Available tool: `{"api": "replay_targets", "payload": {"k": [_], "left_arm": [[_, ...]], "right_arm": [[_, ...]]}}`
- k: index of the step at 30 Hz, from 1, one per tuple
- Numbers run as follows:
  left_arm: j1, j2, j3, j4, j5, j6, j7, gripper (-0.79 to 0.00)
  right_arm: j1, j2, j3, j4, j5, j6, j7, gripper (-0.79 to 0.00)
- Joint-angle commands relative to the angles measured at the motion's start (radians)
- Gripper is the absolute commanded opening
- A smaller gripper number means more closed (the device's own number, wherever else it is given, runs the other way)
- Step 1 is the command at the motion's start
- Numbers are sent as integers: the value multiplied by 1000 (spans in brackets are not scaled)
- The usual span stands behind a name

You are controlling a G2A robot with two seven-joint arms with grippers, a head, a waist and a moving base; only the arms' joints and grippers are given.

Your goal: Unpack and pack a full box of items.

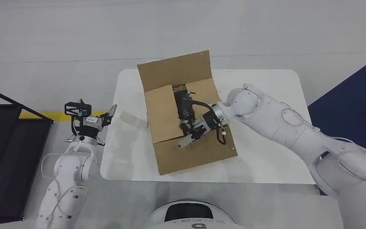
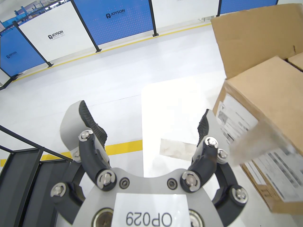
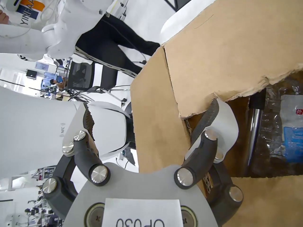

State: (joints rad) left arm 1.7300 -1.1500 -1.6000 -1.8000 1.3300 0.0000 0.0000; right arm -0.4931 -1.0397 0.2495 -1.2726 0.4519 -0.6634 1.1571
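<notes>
Left pincer (image 2: 144,109) beside white table (image 2: 165,100)

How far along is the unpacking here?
Done: the box has its flaps open, and a strip, seemingly tape, lies on the table beside it. In hand: the right gripper, open, straddles a cardboard edge at the opening; the left gripper, open, holds nothing. Left: bagged items sit inside the box, so taking them out and repacking remain.

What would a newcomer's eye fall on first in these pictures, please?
The open cardboard box on the white table, with dark plastic-wrapped items inside. The right gripper is over it, open astride a torn flap; the left gripper hangs open at the table's left edge, a clear strip by one finger.
</notes>
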Motion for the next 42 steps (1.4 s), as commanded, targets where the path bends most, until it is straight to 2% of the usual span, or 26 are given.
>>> {"api": "replay_targets", "payload": {"k": [1, 6, 9, 11, 13, 15, 19, 22, 24, 29, 31, 35, 37, 38, 42], "left_arm": [[0, 0, 0, 0, 0, 0, 0, 0], [0, 0, 0, 0, 0, 0, 0, 0], [0, 0, 0, 0, 0, 0, 0, 0], [0, 0, 0, 0, 0, 0, 0, 0], [0, 0, 0, 0, 0, 0, 0, 0], [0, 0, 0, 0, 0, 0, 0, 0], [0, 0, 0, 0, 0, 0, 0, 0], [0, 0, 0, 0, 0, 0, 0, 0], [0, 0, 0, 0, 0, 0, 0, 0], [0, 0, 0, 0, 0, 0, 0, 0], [0, 0, 0, 0, 0, 0, 0, 0], [0, 0, 0, 0, 0, 0, 0, 0], [0, 0, 0, 0, 0, 0, 0, 0], [0, 0, 0, 0, 0, 0, 0, 0], [0, 0, 0, 0, 0, 0, 0, 0]], "right_arm": [[1, 33, -13, -38, 15, 4, 4, 0], [11, 95, -7, -51, 28, -21, -21, 0], [9, 119, 20, -47, -22, -100, -100, 0], [8, 128, 66, -12, -59, -202, -203, 0], [-3, 123, 100, 5, -125, -261, -309, 0], [-5, 104, 124, 30, -230, -225, -435, 0], [24, 34, 126, 91, -380, -111, -630, 0], [69, -44, 97, 174, -351, -37, -673, 0], [99, -100, 71, 234, -329, -1, -666, 0], [167, -242, 13, 404, -320, 190, -638, 0], [187, -302, -8, 487, -303, 305, -596, 0], [204, -410, -33, 642, -260, 435, -492, 0], [214, -453, -38, 706, -252, 453, -452, 0], [218, -471, -35, 728, -249, 426, -458, 0], [233, -505, 0, 811, -222, 212, -485, 0]]}}
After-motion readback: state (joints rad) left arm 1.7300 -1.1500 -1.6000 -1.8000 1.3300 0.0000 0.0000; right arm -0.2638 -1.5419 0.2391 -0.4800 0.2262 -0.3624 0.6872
